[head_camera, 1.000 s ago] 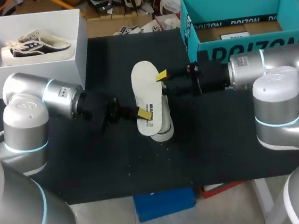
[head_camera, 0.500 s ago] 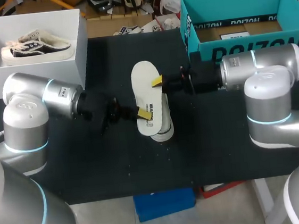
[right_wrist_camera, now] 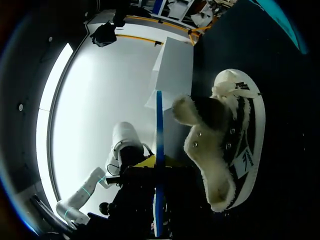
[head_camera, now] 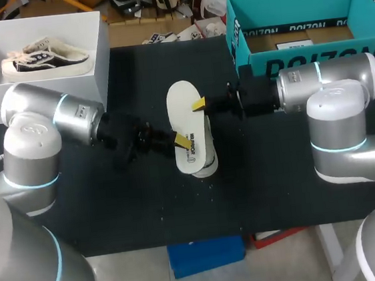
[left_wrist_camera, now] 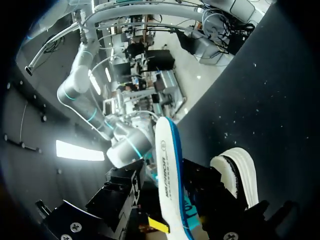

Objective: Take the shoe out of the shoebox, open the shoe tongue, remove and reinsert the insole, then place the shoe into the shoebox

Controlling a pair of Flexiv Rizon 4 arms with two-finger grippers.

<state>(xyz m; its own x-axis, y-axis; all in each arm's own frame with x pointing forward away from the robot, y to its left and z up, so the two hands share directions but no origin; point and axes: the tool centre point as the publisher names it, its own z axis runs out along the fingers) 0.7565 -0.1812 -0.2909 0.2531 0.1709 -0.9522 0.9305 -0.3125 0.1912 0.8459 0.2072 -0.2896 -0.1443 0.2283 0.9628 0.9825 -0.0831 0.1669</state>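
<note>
Removal of the insole looks done: the white foam insole with a blue underside [head_camera: 186, 114] is out of the shoe and held flat over the middle of the black table [head_camera: 278, 171]. It is just above the white-soled sneaker with a dark upper and cream fleece lining [head_camera: 207, 164], which lies on the table, so taking the shoe out of its box is also behind us. Judging by that, reinserting the insole and boxing the shoe are left. The open teal cardboard shoebox [head_camera: 299, 58] stands at the far right. An open white box [head_camera: 101, 69] at the far left holds a second, similar sneaker [head_camera: 45, 58]. The left gripper [head_camera: 182, 140] is clamped narrowly on the insole's near end. The right gripper [head_camera: 199, 104] is at the insole's far edge, and has closed on it. The head view gives the layout but hides most of the shoe under the insole. The right wrist view shows the shoe [right_wrist_camera: 225, 135] whole, beside the insole [right_wrist_camera: 159, 150], with its fleecy tongue pulled up and the mouth open. The left wrist view shows the insole [left_wrist_camera: 167, 185] edge-on ahead of its gripper, and only the shoe's heel [left_wrist_camera: 235, 167].
</note>
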